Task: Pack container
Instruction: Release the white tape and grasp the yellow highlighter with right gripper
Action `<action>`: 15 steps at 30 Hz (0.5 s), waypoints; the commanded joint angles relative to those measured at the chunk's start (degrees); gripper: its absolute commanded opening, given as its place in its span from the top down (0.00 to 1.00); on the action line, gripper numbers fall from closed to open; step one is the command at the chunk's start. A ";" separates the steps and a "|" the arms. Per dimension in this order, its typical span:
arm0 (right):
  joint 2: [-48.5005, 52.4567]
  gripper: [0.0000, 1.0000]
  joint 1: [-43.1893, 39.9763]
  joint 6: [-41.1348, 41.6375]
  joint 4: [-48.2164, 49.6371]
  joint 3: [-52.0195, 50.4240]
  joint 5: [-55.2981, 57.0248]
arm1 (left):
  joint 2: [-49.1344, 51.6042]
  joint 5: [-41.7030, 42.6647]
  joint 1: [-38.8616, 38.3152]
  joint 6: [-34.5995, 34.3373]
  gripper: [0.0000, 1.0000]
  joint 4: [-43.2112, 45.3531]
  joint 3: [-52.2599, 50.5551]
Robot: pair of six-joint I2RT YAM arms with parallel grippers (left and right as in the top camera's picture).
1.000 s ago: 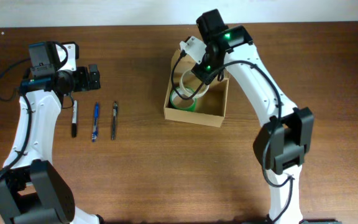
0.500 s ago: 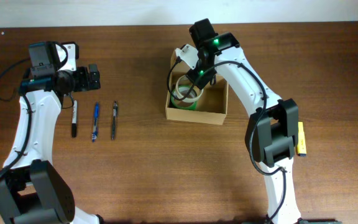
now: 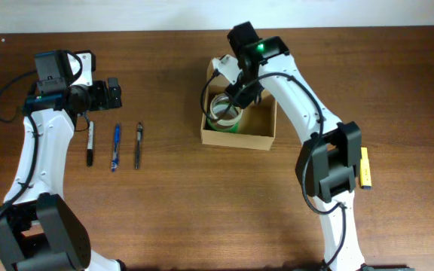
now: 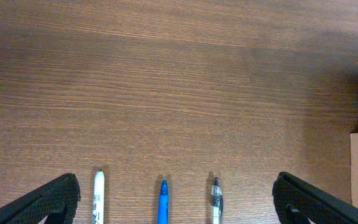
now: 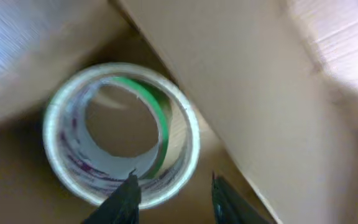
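Note:
The tan cardboard container [image 3: 236,140] stands open at the table's middle. A clear tape roll [image 3: 224,111] lies in its left half on top of a green roll. My right gripper [image 3: 236,89] reaches down into the box. In the right wrist view it [image 5: 174,186] is open, one finger over the clear roll's wall [image 5: 73,168], the other outside it beside the box wall [image 5: 260,93]. The green roll [image 5: 157,115] shows through the clear one. My left gripper [image 3: 113,94] hovers open and empty above three pens.
A white marker [image 3: 90,143], a blue pen [image 3: 116,147] and a clear-black pen [image 3: 138,145] lie side by side at the left; all three show in the left wrist view [image 4: 163,202]. A yellow marker [image 3: 365,167] lies at the right by the right arm.
My right gripper has moved left and down into the box over the tape rolls. The box has turned slightly. The left arm has not moved.

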 commanded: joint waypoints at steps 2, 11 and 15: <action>-13.57 0.53 -0.20 3.43 -1.92 6.43 3.04 | 0.11 0.79 0.17 0.68 0.01 -0.02 1.05; -34.80 0.38 -13.92 10.27 3.82 -7.41 4.17 | 0.11 0.81 0.17 0.68 0.01 0.00 1.05; -46.71 0.28 -23.85 10.45 11.45 -27.36 4.22 | 0.11 0.81 0.17 0.68 0.01 -0.02 1.05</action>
